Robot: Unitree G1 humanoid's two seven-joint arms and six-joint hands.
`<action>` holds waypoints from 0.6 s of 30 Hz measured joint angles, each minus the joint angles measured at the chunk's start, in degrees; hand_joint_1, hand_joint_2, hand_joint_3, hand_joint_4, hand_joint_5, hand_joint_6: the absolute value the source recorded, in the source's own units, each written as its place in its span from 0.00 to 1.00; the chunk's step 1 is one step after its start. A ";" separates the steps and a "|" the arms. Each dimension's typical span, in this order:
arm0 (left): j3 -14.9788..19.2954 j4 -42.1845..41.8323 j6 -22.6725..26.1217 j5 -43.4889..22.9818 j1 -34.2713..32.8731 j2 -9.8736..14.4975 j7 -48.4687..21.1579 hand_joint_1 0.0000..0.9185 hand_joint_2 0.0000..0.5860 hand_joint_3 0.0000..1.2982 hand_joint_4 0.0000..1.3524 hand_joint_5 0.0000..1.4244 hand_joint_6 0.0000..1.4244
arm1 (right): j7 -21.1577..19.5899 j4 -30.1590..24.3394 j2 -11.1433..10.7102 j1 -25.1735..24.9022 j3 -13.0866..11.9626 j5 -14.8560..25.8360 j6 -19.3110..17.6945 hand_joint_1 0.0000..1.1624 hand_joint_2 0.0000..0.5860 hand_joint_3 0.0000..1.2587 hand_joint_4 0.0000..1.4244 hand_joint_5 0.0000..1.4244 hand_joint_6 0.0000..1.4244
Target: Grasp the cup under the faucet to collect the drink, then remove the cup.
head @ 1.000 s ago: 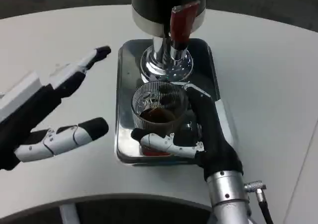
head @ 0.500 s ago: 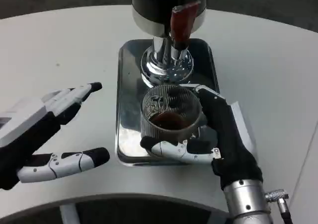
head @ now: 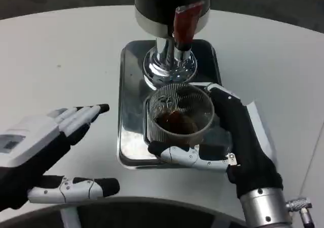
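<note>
A ribbed clear glass cup (head: 180, 116) with dark drink in its bottom is lifted above the silver tray (head: 130, 86), in front of the dispenser's chrome base. My right hand (head: 230, 142) grips the cup, thumb across its near side and fingers behind its right wall. The dispenser (head: 169, 8) stands at the tray's far end with its red tap lever (head: 184, 21) above the faucet. My left hand (head: 45, 147) hovers open over the table to the left of the tray, holding nothing.
The round white table (head: 66, 56) spreads to the left and the far right of the tray. Its near edge curves just below my hands. A dark floor lies beyond the far edge.
My right hand has drawn the cup up and toward me and to the right, away from the faucet. My left hand has dropped lower and nearer the table's front edge.
</note>
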 measured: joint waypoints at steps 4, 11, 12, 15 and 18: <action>0.01 -3.79 1.47 3.28 2.39 -0.92 0.88 0.00 0.08 0.00 0.00 0.00 0.00 | 1.73 -4.78 -0.52 2.07 0.91 -1.35 1.22 0.99 0.14 0.61 0.66 0.68 0.97; 0.01 -8.41 2.84 6.73 6.58 -3.27 2.19 0.00 0.05 0.00 0.00 0.00 0.00 | 5.44 -12.75 -0.73 5.68 2.03 -2.63 3.34 0.99 0.14 0.61 0.66 0.68 0.97; 0.03 -8.84 2.86 7.38 6.98 -3.63 2.54 0.00 0.05 0.00 0.00 0.00 0.00 | 5.62 -13.85 -0.63 6.45 2.24 -3.14 3.96 0.99 0.15 0.61 0.66 0.68 0.97; 0.03 -10.48 2.84 8.21 8.49 -5.34 4.24 0.00 0.04 0.00 0.00 0.00 0.00 | 6.02 -16.85 -0.54 9.13 3.46 -4.74 5.12 0.98 0.15 0.61 0.66 0.68 0.97; 0.02 -11.37 2.81 9.57 9.37 -6.44 5.52 0.00 0.03 0.00 0.00 0.00 0.00 | 6.92 -19.02 -0.61 11.10 4.60 -5.86 5.48 0.98 0.16 0.61 0.66 0.68 0.97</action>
